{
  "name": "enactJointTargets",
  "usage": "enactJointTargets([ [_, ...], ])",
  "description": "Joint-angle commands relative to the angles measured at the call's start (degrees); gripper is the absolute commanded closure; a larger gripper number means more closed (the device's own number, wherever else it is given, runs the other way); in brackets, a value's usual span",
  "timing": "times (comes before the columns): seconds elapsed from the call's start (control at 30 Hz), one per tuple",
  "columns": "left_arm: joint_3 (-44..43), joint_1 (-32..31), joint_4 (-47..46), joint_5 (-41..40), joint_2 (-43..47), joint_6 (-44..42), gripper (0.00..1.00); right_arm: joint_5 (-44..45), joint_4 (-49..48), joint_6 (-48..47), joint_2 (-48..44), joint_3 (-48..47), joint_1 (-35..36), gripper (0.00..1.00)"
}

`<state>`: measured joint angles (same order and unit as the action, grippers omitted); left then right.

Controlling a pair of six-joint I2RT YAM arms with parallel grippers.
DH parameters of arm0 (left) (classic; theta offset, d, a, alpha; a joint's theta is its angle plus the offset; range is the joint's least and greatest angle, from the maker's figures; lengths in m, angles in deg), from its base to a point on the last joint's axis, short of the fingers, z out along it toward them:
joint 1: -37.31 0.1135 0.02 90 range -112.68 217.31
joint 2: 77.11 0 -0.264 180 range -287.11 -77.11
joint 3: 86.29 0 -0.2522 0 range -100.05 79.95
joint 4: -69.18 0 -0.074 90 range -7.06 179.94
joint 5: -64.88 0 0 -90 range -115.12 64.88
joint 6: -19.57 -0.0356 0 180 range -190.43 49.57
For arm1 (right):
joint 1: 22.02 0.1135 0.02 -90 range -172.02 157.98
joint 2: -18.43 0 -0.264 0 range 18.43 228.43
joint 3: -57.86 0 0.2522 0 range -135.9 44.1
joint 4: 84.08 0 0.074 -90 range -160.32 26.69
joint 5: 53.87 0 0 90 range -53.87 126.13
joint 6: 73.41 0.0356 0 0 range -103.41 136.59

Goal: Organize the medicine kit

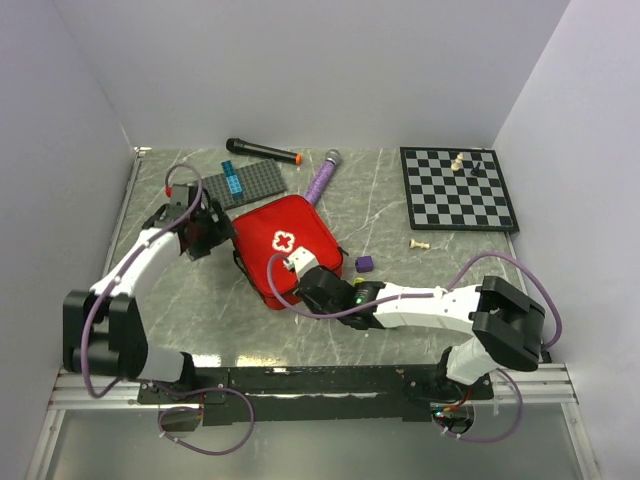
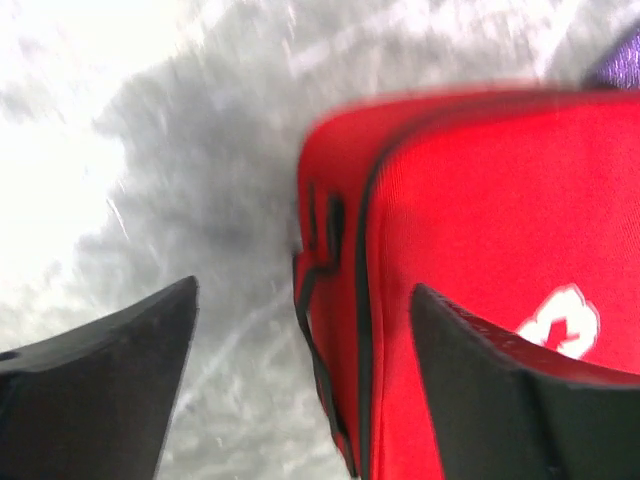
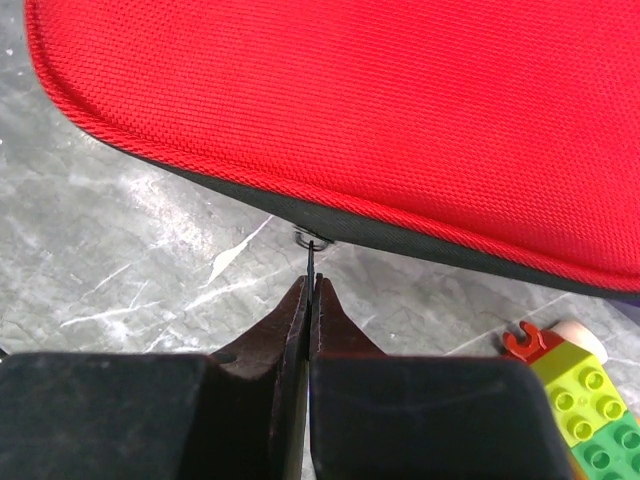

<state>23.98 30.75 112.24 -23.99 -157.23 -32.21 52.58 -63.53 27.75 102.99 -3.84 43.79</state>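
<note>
Tabletop (image 1: 200, 300) count. Medicine kit (image 1: 285, 245), red: one. Microphones: two, one black microphone (image 1: 262, 151) and one purple microphone (image 1: 322, 178). Grey studded baseplate (image 1: 255, 183): one, with blue bricks (image 1: 233, 180) on it, number unclear. Chessboard (image 1: 457, 188): one. Chess pieces: three, a white piece (image 1: 457, 162) and a dark piece (image 1: 477, 166) on the board, a second white piece (image 1: 420, 243) off it. Small purple block (image 1: 364, 264): one. Right wrist view adds two studded toy bricks: yellow-green brick (image 3: 585, 395), green brick (image 3: 615, 445).

No words or numbers can be read anywhere I look; the one sign is a white cross (image 1: 284, 241) on the medicine kit (image 1: 300, 218); the left wrist view shows part of it.
</note>
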Motion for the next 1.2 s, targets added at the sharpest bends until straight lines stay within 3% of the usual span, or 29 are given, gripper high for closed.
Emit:
enactJointTargets([
  [0.0, 6.11, -4.22, -0.91, 6.69, 10.39, 4.84, 0.04, 0.16, 2.79, -1.75, 1.66, -3.64, 1.35, 1.0],
  [0.2, 15.61, -18.47, -7.05, 5.21, 18.68, 15.82, 0.04, -0.54, 2.62, -2.54, 3.42, -5.49, 1.79, 1.0],
  [0.37, 16.33, -21.38, -8.04, 2.75, 13.86, 15.4, 0.01, -0.19, 3.41, -2.46, 3.69, -5.85, 2.31, 1.0],
  [0.4, 16.15, -21.47, -7.68, 2.39, 12.8, 14.96, 0.05, -0.01, 3.58, -2.37, 3.6, -5.58, 2.23, 1.0],
  [0.53, 15.8, -21.38, -4.52, -0.77, 10.6, 12.85, 0.35, 1.48, 3.94, -1.93, 1.85, -3.74, 2.31, 1.0],
  [0.6, 15.1, -21.29, -2.33, -3.47, 9.37, 11.45, 0.64, 2.53, 4.11, -2.02, 0.71, -2.78, 1.97, 1.0],
  [0.7, 14.13, -20.77, 0.75, -6.39, 7.7, 9.69, 0.97, 3.06, 4.11, -1.93, -1.05, -0.84, 0.13, 1.0],
  [0.97, 16.24, -15.06, 2.43, -8.16, 9.27, 7.66, 0.99, 1.22, 4.29, 0.18, -7.29, 4.26, -9.98, 1.0],
  [1.17, 12.9, -12.25, 5.24, -10.53, 7.87, 4.15, 0.99, 1.31, 4.03, 4.3, -9.05, 6.45, -17.01, 1.0],
])
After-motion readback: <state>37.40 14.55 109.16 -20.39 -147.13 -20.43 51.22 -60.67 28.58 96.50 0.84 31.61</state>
